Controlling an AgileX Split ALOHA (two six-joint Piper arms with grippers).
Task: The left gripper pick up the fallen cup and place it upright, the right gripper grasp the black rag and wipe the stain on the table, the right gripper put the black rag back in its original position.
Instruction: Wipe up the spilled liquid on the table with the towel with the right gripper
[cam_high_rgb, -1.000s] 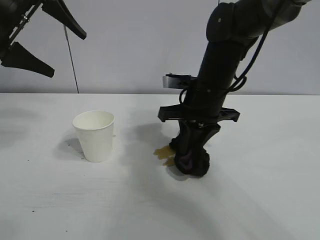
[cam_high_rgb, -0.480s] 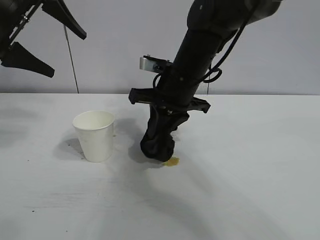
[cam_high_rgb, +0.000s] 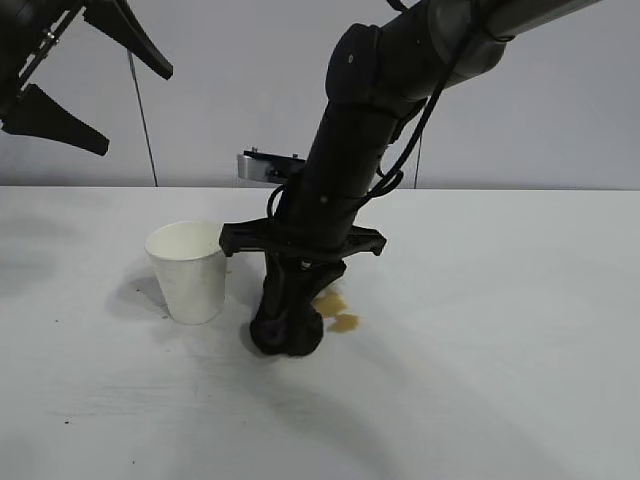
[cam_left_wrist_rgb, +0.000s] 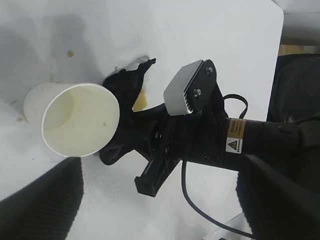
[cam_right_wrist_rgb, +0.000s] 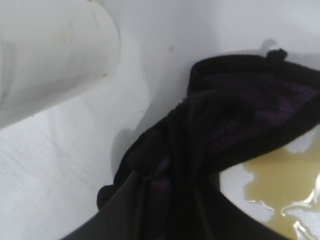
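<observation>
Black rag (cam_high_rgb: 287, 332) bunched vertically under right claw (cam_high_rgb: 288, 318), pinched, pressed on table (cam_high_rgb: 480, 330) beside stain (cam_high_rgb: 336, 312)

The white table (cam_high_rgb: 520, 330) under me carries three things. A white paper cup (cam_high_rgb: 190, 270) stands upright on it, mouth up, toward my left side. Just beside the cup the black rag (cam_high_rgb: 287, 332), showing purple folds, is pressed down onto the tabletop. Next to the rag, on the side away from the cup, lies a yellowish-brown stain (cam_high_rgb: 337, 312) of two joined patches, its edge meeting the cloth. Faint grey smudges mark the bare surface.
</observation>
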